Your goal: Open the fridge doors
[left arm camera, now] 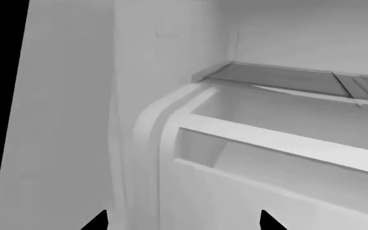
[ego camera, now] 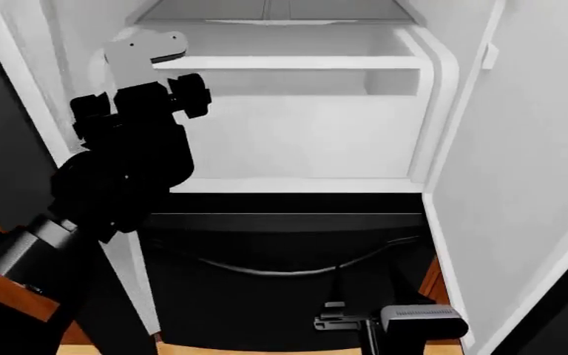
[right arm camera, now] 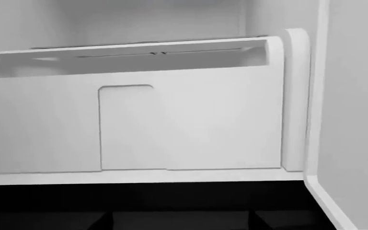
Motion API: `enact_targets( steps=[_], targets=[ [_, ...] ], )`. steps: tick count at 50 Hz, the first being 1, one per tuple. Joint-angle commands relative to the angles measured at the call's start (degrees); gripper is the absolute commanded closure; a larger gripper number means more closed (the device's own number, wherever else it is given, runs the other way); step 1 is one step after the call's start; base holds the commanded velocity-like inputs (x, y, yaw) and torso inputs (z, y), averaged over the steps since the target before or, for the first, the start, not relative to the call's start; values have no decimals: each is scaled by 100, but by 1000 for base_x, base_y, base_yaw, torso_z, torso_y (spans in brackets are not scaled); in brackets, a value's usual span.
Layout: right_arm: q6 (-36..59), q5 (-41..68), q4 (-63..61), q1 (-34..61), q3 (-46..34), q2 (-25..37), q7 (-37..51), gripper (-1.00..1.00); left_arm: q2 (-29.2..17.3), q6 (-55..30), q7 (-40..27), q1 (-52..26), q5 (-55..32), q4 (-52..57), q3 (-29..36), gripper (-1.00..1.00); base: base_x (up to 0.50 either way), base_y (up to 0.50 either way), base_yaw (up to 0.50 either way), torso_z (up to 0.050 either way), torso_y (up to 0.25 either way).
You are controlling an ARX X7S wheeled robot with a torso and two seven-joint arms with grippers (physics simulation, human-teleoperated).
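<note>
Gaping left jaws: the left gripper (left arm camera: 182,221) shows two dark tips set well apart with nothing between them, facing the white fridge interior.
Left arm: in the head view the left gripper (ego camera: 146,55) is raised in front of the white bin (ego camera: 294,133), at its left end.
Right jaws: the right gripper (ego camera: 348,322) sits low in front of the black drawer front (ego camera: 284,244); whether it is parted or closed, I cannot tell.
Fridge doors: both stand swung open, the right door's white lining (ego camera: 521,170) beside the bin, the left door's lining (ego camera: 23,66) behind the left arm.
Shelf: a glass shelf (left arm camera: 280,79) lies just above the bin.
</note>
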Motion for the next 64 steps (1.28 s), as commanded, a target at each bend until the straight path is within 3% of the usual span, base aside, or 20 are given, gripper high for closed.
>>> enact_targets(
  steps=[1, 17, 24, 32, 50, 64],
  targets=[
    [133, -135, -9, 21, 3, -3, 143, -100, -253, 360, 514, 7, 304, -1126, -123, -100, 0, 0, 0, 0, 0],
    [405, -305, -17, 81, -15, -15, 347, -100, -70, 960, 1452, -277, 547, -2729, -147, -100, 0, 0, 0, 0, 0],
    [457, -343, -17, 91, -23, -14, 385, -100, -163, 850, 1444, -304, 399, -2667, -270, -100, 0, 0, 0, 0, 0],
    [485, -364, -56, 76, -34, 6, 403, -100, -636, 166, 1084, -534, -129, -1751, -600, -100, 0, 0, 0, 0, 0],
    [572, -453, -99, 87, -50, 10, 490, -100, -1018, 260, 1465, -897, 97, -2392, -568, -100, 1, 1, 2, 0, 0],
    [583, -471, -103, 84, -58, 17, 505, -100, -1153, 365, 1383, -851, 181, -2582, -583, -100, 8, 7, 7, 0, 0]
  ],
)
